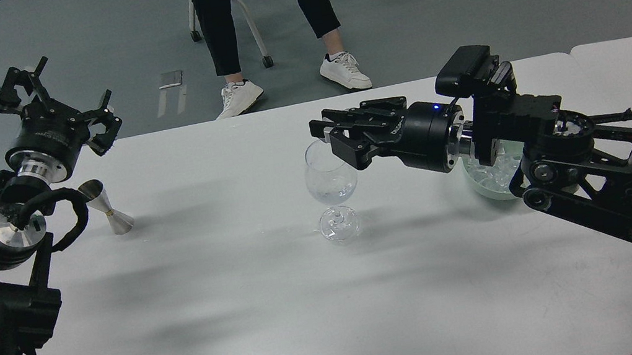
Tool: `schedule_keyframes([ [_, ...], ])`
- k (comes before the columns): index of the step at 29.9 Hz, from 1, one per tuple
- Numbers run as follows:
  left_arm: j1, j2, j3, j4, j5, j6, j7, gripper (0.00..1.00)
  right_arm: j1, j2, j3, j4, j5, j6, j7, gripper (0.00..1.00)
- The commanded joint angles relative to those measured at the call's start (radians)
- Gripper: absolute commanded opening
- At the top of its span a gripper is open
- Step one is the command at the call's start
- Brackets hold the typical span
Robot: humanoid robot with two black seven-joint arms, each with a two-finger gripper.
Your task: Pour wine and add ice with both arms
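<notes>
Ice (494, 174) lies as a heap of small clear, glassy chunks in a pale green bowl (484, 190) at the right of centre of the frame, on the white table (248, 313). Part of the bowl is hidden behind the right arm's wrist, so only part of the heap shows. Something pale and clear sits in the bottom of the wine glass (331, 183); whether it is ice or liquid cannot be told.

Right gripper (329, 133) reaches in from the right edge, lying roughly level, with its fingertips over the near rim of the wine glass, at the middle of the frame. Its fingers lie close together, one above the other; whether they pinch anything cannot be told, and no piece is visible between them. Contact with the glass rim cannot be confirmed.

Left gripper (59, 93) stands raised at the upper left of the frame, beyond the table's far edge. Its jaws are spread wide apart and hold nothing; they touch nothing.

A steel jigger (107, 207) stands tilted on the table, just beside the left arm's wrist, well apart from the wine glass. The glass stands upright on its foot.

A seated person's legs (268, 22) and white shoes show at the top centre, on the grey floor.
</notes>
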Motion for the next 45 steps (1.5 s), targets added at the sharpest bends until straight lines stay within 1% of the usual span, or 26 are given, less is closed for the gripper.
schedule_keyframes([
  [1, -0.001, 0.000, 0.000, 0.000, -0.001, 0.001, 0.000, 0.96, 0.002, 0.000, 0.002, 0.002, 0.002, 0.000, 0.000, 0.37],
  [8, -0.001, 0.000, -0.002, 0.000, -0.001, -0.002, 0.000, 0.97, 0.001, 0.003, 0.003, 0.003, 0.002, 0.000, 0.000, 0.44],
  [9, -0.001, 0.000, -0.002, 0.000, -0.001, -0.001, 0.000, 0.97, 0.001, 0.008, 0.006, 0.003, 0.002, 0.000, 0.000, 0.52],
  [12, -0.001, 0.000, -0.008, 0.000, -0.001, -0.001, -0.001, 0.97, 0.010, 0.011, 0.028, 0.003, 0.003, -0.005, 0.000, 0.96],
  [13, -0.002, -0.001, -0.008, 0.000, -0.001, 0.001, -0.001, 0.97, 0.010, 0.011, 0.038, 0.003, 0.005, -0.006, 0.000, 1.00],
  [15, -0.002, 0.000, -0.011, -0.002, -0.001, -0.001, -0.003, 0.97, 0.007, 0.029, 0.109, -0.001, 0.015, -0.006, 0.000, 1.00],
  [19, -0.010, 0.002, -0.011, -0.002, 0.001, -0.002, -0.005, 0.97, 0.005, 0.150, 0.233, -0.047, 0.022, -0.014, 0.000, 1.00],
  [20, -0.017, 0.008, -0.008, -0.002, 0.002, -0.002, 0.012, 0.97, 0.001, 0.244, 0.341, -0.104, 0.034, -0.018, 0.000, 1.00],
  [22, -0.024, 0.012, -0.005, -0.002, 0.002, -0.002, 0.014, 0.97, -0.018, 0.306, 0.424, -0.124, 0.058, -0.020, 0.000, 1.00],
  [24, -0.037, 0.017, -0.005, -0.002, 0.002, -0.002, 0.012, 0.97, -0.056, 0.418, 0.565, -0.139, 0.130, -0.018, 0.000, 1.00],
  [25, -0.037, 0.017, -0.005, -0.002, 0.002, -0.002, 0.012, 0.97, -0.056, 0.419, 0.566, -0.139, 0.130, -0.018, 0.000, 1.00],
  [27, -0.041, 0.019, 0.000, -0.002, 0.007, -0.004, -0.003, 0.97, -0.056, 0.428, 0.655, -0.162, 0.217, -0.018, 0.002, 1.00],
  [28, -0.042, 0.019, 0.000, -0.002, 0.013, -0.004, -0.004, 0.97, -0.055, 0.428, 0.670, -0.176, 0.241, -0.018, 0.003, 1.00],
  [31, -0.048, 0.020, 0.000, -0.002, 0.014, -0.016, -0.006, 0.97, -0.016, 0.428, 0.747, -0.271, 0.391, -0.018, 0.006, 1.00],
  [36, -0.057, 0.014, 0.002, -0.002, 0.014, -0.030, -0.009, 0.97, 0.068, 0.428, 0.764, -0.400, 0.655, -0.018, 0.005, 1.00],
  [40, -0.067, 0.011, 0.008, 0.000, 0.017, -0.033, -0.035, 0.97, 0.117, 0.428, 0.765, -0.513, 0.906, -0.014, 0.002, 1.00],
  [42, -0.064, 0.011, 0.008, 0.000, 0.018, -0.064, -0.035, 0.98, 0.137, 0.428, 0.765, -0.573, 0.997, -0.017, 0.002, 1.00],
  [43, -0.061, 0.009, 0.006, 0.000, 0.018, -0.094, -0.038, 0.98, 0.148, 0.428, 0.765, -0.622, 1.046, -0.017, 0.002, 1.00],
  [45, -0.061, 0.008, 0.003, 0.005, 0.013, -0.117, -0.041, 0.98, 0.162, 0.428, 0.765, -0.678, 1.089, -0.017, 0.002, 1.00],
])
